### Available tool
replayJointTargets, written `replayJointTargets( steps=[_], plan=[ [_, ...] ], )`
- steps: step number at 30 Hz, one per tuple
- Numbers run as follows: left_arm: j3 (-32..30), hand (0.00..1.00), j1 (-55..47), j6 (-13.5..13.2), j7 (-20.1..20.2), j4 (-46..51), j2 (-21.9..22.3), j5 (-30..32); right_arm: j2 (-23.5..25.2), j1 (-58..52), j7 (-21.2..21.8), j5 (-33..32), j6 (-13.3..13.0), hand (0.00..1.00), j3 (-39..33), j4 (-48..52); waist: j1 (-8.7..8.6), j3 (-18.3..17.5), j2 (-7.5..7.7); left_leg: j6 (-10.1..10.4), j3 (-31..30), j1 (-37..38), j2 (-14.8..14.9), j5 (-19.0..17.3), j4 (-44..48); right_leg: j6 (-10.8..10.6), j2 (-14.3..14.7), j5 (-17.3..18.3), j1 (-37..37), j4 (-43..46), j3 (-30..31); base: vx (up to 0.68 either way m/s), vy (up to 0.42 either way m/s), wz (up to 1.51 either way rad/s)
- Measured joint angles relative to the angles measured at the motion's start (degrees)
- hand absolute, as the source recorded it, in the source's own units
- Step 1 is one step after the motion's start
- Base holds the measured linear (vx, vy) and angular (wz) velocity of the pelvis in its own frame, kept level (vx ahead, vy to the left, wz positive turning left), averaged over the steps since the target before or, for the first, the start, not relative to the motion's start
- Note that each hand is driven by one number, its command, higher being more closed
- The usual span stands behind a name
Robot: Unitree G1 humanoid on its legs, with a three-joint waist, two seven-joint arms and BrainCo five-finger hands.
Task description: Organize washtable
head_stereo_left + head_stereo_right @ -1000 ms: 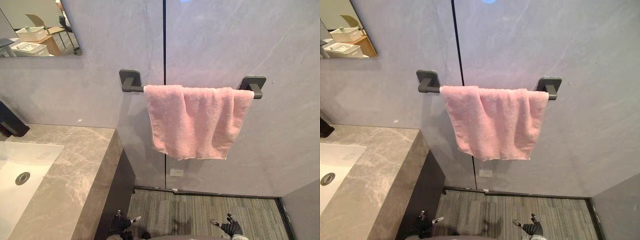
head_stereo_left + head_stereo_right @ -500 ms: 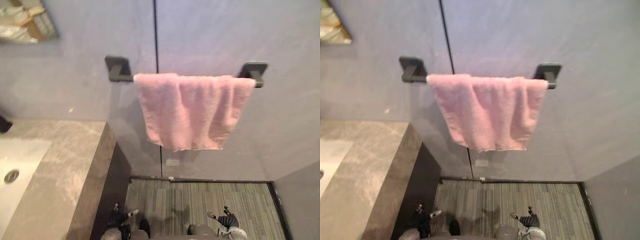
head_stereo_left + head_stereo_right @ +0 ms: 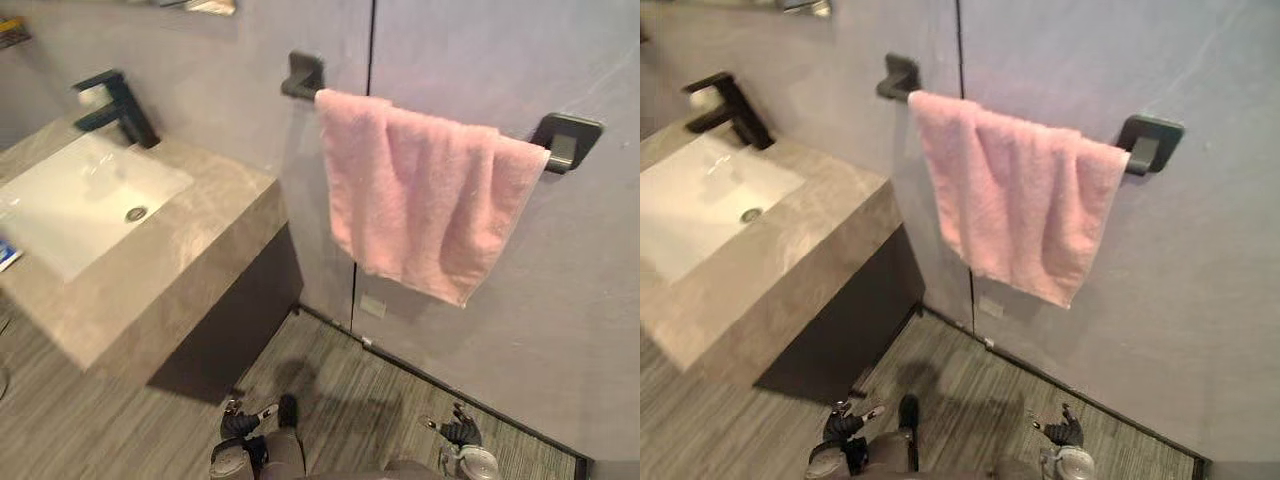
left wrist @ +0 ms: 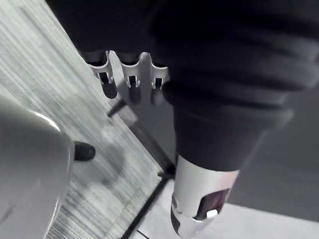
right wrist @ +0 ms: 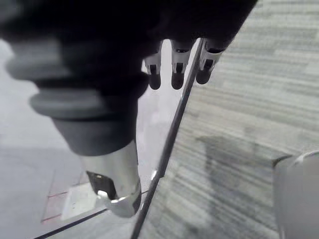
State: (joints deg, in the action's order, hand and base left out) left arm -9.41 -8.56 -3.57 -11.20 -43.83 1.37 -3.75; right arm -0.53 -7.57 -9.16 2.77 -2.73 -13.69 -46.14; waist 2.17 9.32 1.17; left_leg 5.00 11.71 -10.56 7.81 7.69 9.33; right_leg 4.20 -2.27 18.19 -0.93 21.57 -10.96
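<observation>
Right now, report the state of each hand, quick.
Left hand: open, fingers relaxed, holding nothing.
Right hand: open, fingers relaxed, holding nothing.

Pale grey marbled wall panels point(image 3: 480, 60) straight ahead, split by a thin dark vertical seam point(image 3: 372, 40). Down below, grey striped plank floor point(image 3: 330, 350) runs up to a beige veined stone washtable point(image 3: 200, 235) on the left, over its dark cabinet front point(image 3: 240, 310).

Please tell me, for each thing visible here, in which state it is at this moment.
Pink towel: hung over the bar, folds bunched, lower edge slanted.
Towel bar: fixed on the wall, carrying the towel.
Faucet: no water seen running.
Left hand: open, holding nothing.
Right hand: open, holding nothing.
</observation>
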Motion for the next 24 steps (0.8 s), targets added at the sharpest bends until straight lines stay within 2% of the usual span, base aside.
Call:
replayJointTargets(
  steps=[1,2,3,5,6,8,9,10,11,13,15,16,17,18,21,22,23,24],
  plan=[
    [-0.18,0.0,0.22,0.01,-0.02,-0.15,-0.05,0.03,0.01,0.02,-0.09,0.0,0.04,0.0,0.0,-0.05,-0.05,0.19,0.29,-0.05,1.34,0.27,-0.07,-2.41,2.76,0.37,-0.55,-0.46,-0.44,0.1,-1.08,-0.2,-0.117,0.89],
    [-0.41,0.0,0.77,0.03,-0.03,-0.77,-0.06,0.05,0.21,-0.13,-0.17,-0.01,0.15,0.0,0.01,-0.33,-0.06,0.4,0.52,-1.22,3.71,1.45,-0.03,-6.64,7.45,0.79,-1.45,-1.55,-0.36,-0.95,-3.74,-0.24,-0.069,1.03],
    [-0.4,0.0,1.0,0.04,0.0,-1.34,0.0,0.07,0.3,-0.14,-0.16,0.0,0.36,0.0,-0.03,-0.79,-0.04,0.3,0.39,-1.3,5.73,2.94,0.12,-9.77,10.85,1.15,-2.08,-2.48,-0.45,-2.19,-6.42,-0.26,-0.042,1.16],
    [-0.24,0.0,1.2,-0.02,0.07,-2.52,-0.09,0.1,0.18,-0.05,-0.14,0.0,0.5,0.0,-0.28,-2.27,-0.26,0.17,0.09,-1.64,7.78,6.73,0.32,-13.39,12.85,0.9,-2.7,-3.75,0.47,-4.73,-10.19,-0.23,0.008,1.24],
    [0.59,0.0,2.17,0.68,0.72,-5.55,-0.23,0.66,0.34,0.84,-0.16,0.0,0.67,0.0,-1.6,-3.18,-1.97,-0.56,-0.97,-1.64,10.05,11.88,0.78,-14.96,9.65,0.32,-3.08,-6.1,1.12,-8.18,-15.73,-0.19,0.028,1.47],
    [2.77,0.0,3.23,1.04,1.23,-7.37,-0.14,1.4,-0.06,1.24,-0.52,-0.03,0.67,0.0,-2.29,-4.03,-3.28,-1.12,-1.85,-1.42,13.81,15.63,1.65,-14.78,3.26,-0.36,-3.47,-7.73,0.54,-9.52,-20.12,-0.17,0.125,1.8],
    [4.68,0.0,4.17,1.54,1.3,-8.57,0.03,2.32,-0.08,2.5,-0.73,-0.05,0.76,0.0,-3.08,-4.59,-4.63,-1.53,-2.87,0.98,15.74,18.16,1.95,-10.74,-3.77,-1.17,-3.74,-8.69,-0.44,-9.88,-23.24,-0.19,0.219,1.91],
    [5.53,0.0,4.91,1.86,1.35,-8.8,0.1,2.42,0.07,2.75,-0.77,-0.15,0.78,0.0,-3.85,-4.8,-4.79,-1.51,-3.61,3.37,14.64,19.24,2.0,-8.37,-8.02,-1.59,-3.62,-9.22,-0.74,-10.05,-25.09,-0.18,0.213,1.64],
    [6.12,0.0,5.28,2.07,1.31,-8.92,-0.19,2.6,-0.05,3.73,-0.82,-0.51,0.79,0.0,-3.93,-5.69,-4.42,-1.33,-3.8,3.34,13.45,19.04,2.06,-8.49,-10.87,-1.77,-3.11,-10.65,-0.96,-10.87,-25.98,-0.16,0.208,0.95],
    [6.94,0.0,5.18,2.08,1.29,-8.88,-2.09,3.47,1.17,5.43,-0.75,-0.51,0.77,0.0,-3.77,-7.11,-4.2,-1.17,-3.0,2.04,11.54,18.19,1.86,-9.44,-11.25,-2.71,-2.89,-13.36,0.14,-13.13,-25.85,-0.18,0.278,0.93],
    [6.95,0.0,4.13,2.08,1.26,-8.89,-3.39,3.47,2.24,6.24,-0.74,-0.5,0.77,0.0,-3.63,-7.49,-3.65,-1.12,-2.44,1.7,10.34,18.29,0.81,-9.62,-11.09,-3.53,-3.25,-14.98,1.77,-15.15,-25.21,-0.13,0.21,0.58],
    [6.43,0.0,2.62,2.07,1.26,-8.77,-4.11,3.47,2.41,6.3,-0.64,-0.39,0.73,0.0,-3.31,-7.5,-2.9,-1.18,-2.37,0.83,10.08,18.25,-0.2,-10.13,-10.46,-4.49,-3.96,-15.85,2.94,-16.35,-24.98,-0.12,0.131,0.19],
    [6.04,0.0,1.93,2.05,1.23,-8.75,-4.32,3.47,2.37,6.23,-0.65,-0.39,0.76,0.0,-3.33,-7.55,-2.7,-1.18,-2.5,0.8,9.86,18.28,-0.54,-10.15,-10.47,-4.79,-4.12,-16.4,3.43,-16.96,-24.99,-0.19,0.169,0.27],
    [3.81,0.0,0.37,1.94,1.19,-8.57,-4.42,3.15,2.3,6.03,-0.66,-0.35,0.77,0.0,-3.35,-7.54,-2.74,-1.05,-3.04,-0.17,8.84,18.13,-1.11,-10.51,-10.56,-5.32,-4.3,-17.34,4.08,-18.23,-25.21,-0.16,0.117,0.21],
    [1.81,0.0,-0.84,1.97,1.12,-9.07,-4.6,3.37,2.17,6.18,-0.62,-0.32,0.82,0.0,-3.35,-8.07,-2.16,-0.9,-3.07,-1.16,7.18,17.08,-2.15,-10.0,-11.0,-5.96,-4.92,-18.03,4.05,-19.42,-26.26,-0.15,0.054,0.28],
    [0.75,0.0,-1.07,1.99,1.15,-9.22,-4.92,3.38,1.49,6.35,-0.65,-0.29,0.76,0.0,-3.31,-8.36,-2.62,-0.65,-3.22,-1.42,5.9,14.61,-2.52,-10.73,-9.11,-6.28,-6.02,-17.61,3.57,-19.16,-27.74,-0.13,0.061,0.81],
    [0.05,0.0,-1.01,1.87,1.13,-9.04,-4.86,3.33,0.44,6.66,-0.65,-0.28,0.77,0.0,-3.26,-9.37,-2.87,0.35,-3.07,-2.54,5.58,10.96,-2.06,-12.75,-4.43,-7.06,-6.81,-17.0,3.25,-18.38,-29.93,-0.12,0.065,0.9],
    [-0.24,0.0,-1.01,1.84,1.15,-9.07,-4.75,3.34,0.0,6.6,-0.66,-0.28,0.83,0.0,-3.28,-9.62,-2.83,0.8,-3.32,-2.58,6.57,9.71,-1.31,-13.66,-2.35,-7.08,-7.05,-16.98,3.27,-18.35,-30.87,-0.11,0.08,1.0]
  ],
)
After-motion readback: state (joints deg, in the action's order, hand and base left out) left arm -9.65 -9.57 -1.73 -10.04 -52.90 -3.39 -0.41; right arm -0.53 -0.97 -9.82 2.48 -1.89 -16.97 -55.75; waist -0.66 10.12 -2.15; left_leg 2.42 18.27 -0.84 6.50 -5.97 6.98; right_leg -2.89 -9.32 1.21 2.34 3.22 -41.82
